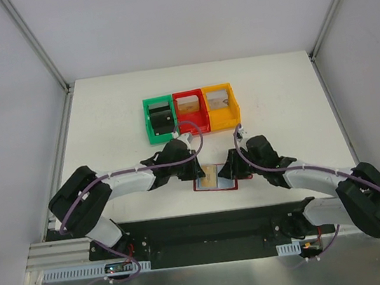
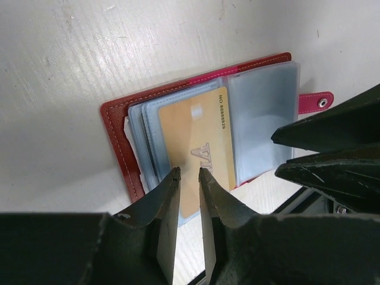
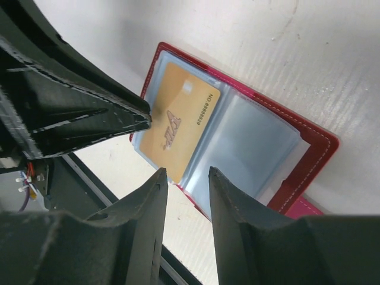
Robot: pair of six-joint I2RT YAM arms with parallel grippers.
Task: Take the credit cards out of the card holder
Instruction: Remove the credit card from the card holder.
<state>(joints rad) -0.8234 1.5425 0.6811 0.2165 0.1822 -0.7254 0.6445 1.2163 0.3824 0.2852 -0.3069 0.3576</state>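
The dark-red card holder lies open on the table between my two grippers. Its clear grey-blue sleeves face up in the left wrist view and the right wrist view. A gold credit card sits in one sleeve and also shows in the right wrist view. The small red tab strap sticks out at one side. My left gripper hovers over the card's near end, jaws a narrow gap apart and empty. My right gripper is open and empty over the holder's right-hand sleeve. Other cards are hidden.
Three joined bins stand behind the holder: green with a black block in it, red and yellow. The black base rail runs along the near table edge. The two grippers' fingers are close together over the holder.
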